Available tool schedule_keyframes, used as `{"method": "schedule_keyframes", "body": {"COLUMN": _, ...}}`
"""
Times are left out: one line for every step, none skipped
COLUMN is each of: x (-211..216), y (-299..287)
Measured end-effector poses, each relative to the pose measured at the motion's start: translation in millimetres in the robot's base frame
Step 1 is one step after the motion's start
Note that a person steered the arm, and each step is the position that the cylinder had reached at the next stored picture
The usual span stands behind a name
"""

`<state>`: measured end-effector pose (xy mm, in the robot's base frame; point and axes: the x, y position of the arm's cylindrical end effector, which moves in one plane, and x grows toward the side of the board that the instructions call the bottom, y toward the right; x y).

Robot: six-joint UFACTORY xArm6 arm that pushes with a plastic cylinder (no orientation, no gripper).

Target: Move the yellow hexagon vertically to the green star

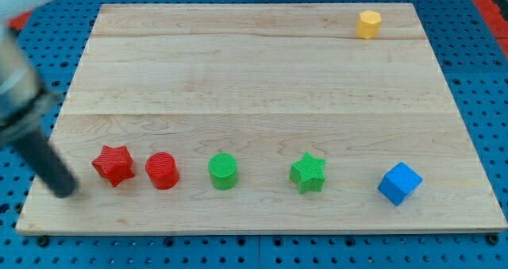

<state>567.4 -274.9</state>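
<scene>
So the wooden tabletop (262, 86) fills most of the view, sitting on a blue pegboard (484, 78). The arm's dark rod (44, 162) slants in from the view's left, and the tip (63, 191) sits on the board just left of the red star (113, 164), not touching it. There's no pincer on this arm, just the rod. Taking the green star (308, 173) as the landmark: the blue cube (399, 182) is to its right, the green cylinder (223, 171) to its left, then the red cylinder (162, 171) further left, beside the red star. The yellow hexagon (368, 24) is way up near the board's top edge, above and a bit right of the green star, well apart from it.
</scene>
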Motion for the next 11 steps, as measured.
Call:
{"method": "schedule_keyframes", "body": {"x": -2, "y": -29}}
{"method": "schedule_keyframes", "body": {"x": -19, "y": -26}}
{"method": "schedule_keyframes", "body": {"x": -110, "y": 64}}
{"method": "schedule_keyframes", "body": {"x": -151, "y": 214}}
{"method": "schedule_keyframes", "body": {"x": -151, "y": 365}}
{"method": "schedule_keyframes", "body": {"x": -181, "y": 517}}
{"method": "schedule_keyframes", "body": {"x": -244, "y": 571}}
{"method": "schedule_keyframes", "body": {"x": -296, "y": 498}}
{"method": "schedule_keyframes", "body": {"x": -329, "y": 429}}
{"method": "schedule_keyframes", "body": {"x": -340, "y": 454}}
{"method": "schedule_keyframes", "body": {"x": -364, "y": 447}}
